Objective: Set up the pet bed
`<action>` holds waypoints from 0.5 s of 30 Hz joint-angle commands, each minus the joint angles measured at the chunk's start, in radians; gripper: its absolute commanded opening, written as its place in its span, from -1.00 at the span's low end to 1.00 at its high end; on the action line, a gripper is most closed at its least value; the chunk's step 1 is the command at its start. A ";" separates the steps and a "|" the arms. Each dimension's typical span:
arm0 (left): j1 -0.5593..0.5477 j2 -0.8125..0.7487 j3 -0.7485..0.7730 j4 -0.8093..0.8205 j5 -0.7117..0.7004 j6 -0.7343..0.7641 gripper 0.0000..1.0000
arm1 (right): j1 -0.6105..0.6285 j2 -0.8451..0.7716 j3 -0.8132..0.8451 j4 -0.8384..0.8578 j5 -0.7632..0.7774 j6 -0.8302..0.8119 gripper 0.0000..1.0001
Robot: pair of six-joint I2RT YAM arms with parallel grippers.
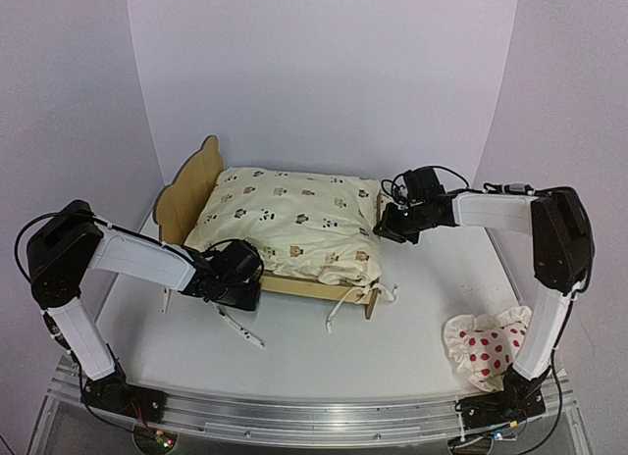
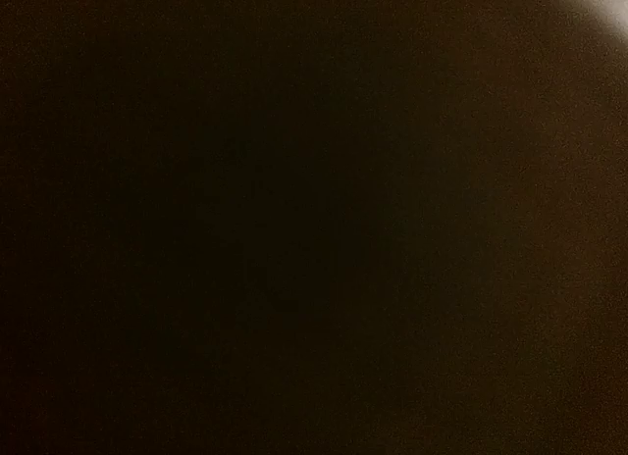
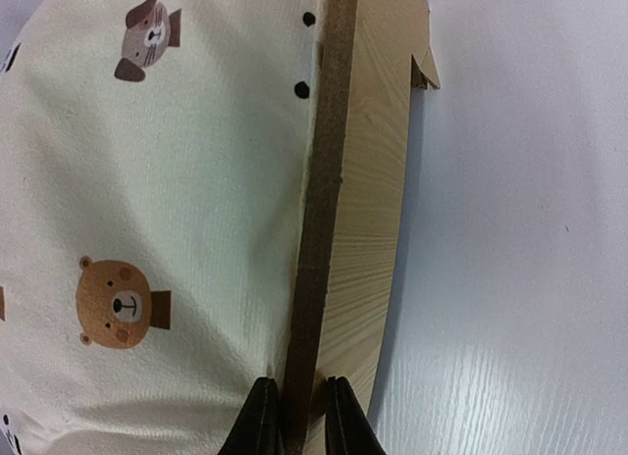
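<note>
Far left: the left end effector (image 1: 245,277) sat against the near-left side of the pet bed (image 1: 186,195), just beside the edge of the cream animal-print cover (image 1: 294,220). Its wrist view was dark, so I could not tell how far it was open. The pet bed stood mid-tabletop (image 1: 324,362), headboard to the left. The right end effector (image 1: 385,225) was at the foot end, its fingers (image 3: 260,426) clamped on both faces of the plywood foot rail. A red-dotted pillow (image 1: 488,345) lay near right, well apart from the bed.
</note>
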 commanded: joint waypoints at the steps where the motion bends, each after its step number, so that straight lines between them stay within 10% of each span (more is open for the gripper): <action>1: 0.040 -0.049 -0.010 0.070 -0.025 0.028 -0.48 | 0.080 -0.116 -0.165 -0.098 0.025 0.037 -0.80; 9: 0.064 -0.092 -0.065 0.068 -0.064 0.016 -0.48 | 0.219 -0.333 -0.381 -0.085 0.032 0.110 -0.72; 15: 0.067 -0.114 -0.092 0.067 -0.065 0.005 -0.48 | 0.166 -0.421 -0.319 -0.283 0.071 -0.027 -0.06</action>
